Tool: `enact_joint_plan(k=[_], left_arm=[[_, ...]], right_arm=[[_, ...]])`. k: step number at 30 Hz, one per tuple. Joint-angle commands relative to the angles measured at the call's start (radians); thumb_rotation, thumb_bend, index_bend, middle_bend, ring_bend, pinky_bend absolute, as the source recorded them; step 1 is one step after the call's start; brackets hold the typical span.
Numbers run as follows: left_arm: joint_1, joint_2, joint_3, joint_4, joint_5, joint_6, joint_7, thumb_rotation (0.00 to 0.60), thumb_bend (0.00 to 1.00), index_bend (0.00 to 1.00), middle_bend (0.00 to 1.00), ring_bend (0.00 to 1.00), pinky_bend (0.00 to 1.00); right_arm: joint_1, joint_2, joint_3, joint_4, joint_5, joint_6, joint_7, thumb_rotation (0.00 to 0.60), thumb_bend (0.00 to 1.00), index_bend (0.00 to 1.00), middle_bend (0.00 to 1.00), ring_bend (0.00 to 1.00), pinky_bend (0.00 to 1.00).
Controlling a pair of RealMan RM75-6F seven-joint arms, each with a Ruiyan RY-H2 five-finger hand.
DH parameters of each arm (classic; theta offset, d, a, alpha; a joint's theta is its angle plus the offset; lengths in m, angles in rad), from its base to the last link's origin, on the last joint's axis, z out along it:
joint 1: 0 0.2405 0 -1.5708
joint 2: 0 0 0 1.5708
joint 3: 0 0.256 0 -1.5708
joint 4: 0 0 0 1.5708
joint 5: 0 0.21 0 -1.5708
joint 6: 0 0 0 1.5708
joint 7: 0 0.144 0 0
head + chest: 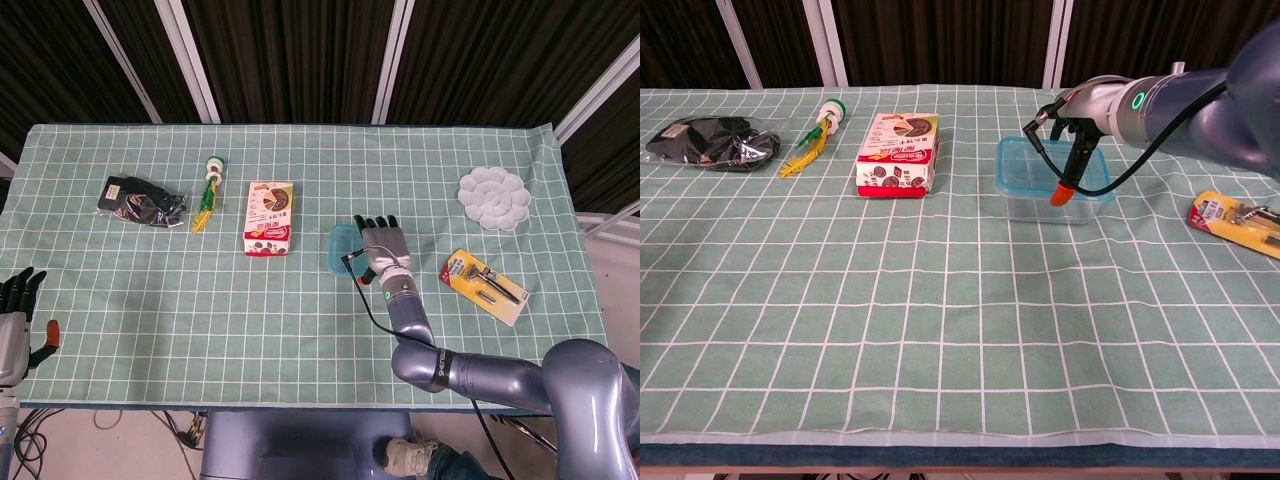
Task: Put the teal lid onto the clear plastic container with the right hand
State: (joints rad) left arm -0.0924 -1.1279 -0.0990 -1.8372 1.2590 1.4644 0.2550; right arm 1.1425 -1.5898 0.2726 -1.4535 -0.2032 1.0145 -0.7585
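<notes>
Teal lid (1032,163) sits on the container (1052,202), just right of the snack box (898,153), under the right hand (381,245), fingers laid flat on it. Press evenly and check corners; its seating seems slightly skewed.
</notes>
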Motion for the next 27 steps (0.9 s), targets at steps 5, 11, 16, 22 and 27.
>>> enact_joint_plan(k=[5,11,16,22,27], left_arm=[[-0.001,0.000,0.001,-0.001,0.000,0.000,0.001,0.600,0.54,0.09,0.00,0.00,0.00],[-0.001,0.001,0.001,-0.002,0.000,0.001,0.001,0.600,0.54,0.09,0.00,0.00,0.00],[-0.001,0.001,0.000,-0.002,-0.001,0.001,0.000,0.600,0.54,0.09,0.00,0.00,0.00],[-0.001,0.002,0.001,-0.002,-0.002,0.000,0.001,0.600,0.54,0.09,0.00,0.00,0.00],[-0.001,0.002,0.000,-0.003,-0.002,0.001,0.001,0.600,0.54,0.09,0.00,0.00,0.00]], right_arm=[[0.000,-0.006,0.000,0.004,0.006,-0.001,-0.012,0.600,0.16,0.00,0.48,0.11,0.00],[0.000,-0.005,0.002,0.001,0.015,-0.004,-0.023,0.600,0.16,0.00,0.42,0.08,0.00],[0.001,-0.001,0.000,-0.001,0.017,-0.003,-0.035,0.600,0.16,0.00,0.27,0.01,0.00],[-0.002,0.011,0.004,-0.016,0.029,-0.010,-0.040,0.600,0.16,0.00,0.15,0.00,0.00],[-0.003,0.023,0.003,-0.029,0.035,-0.012,-0.045,0.600,0.16,0.00,0.08,0.00,0.00]])
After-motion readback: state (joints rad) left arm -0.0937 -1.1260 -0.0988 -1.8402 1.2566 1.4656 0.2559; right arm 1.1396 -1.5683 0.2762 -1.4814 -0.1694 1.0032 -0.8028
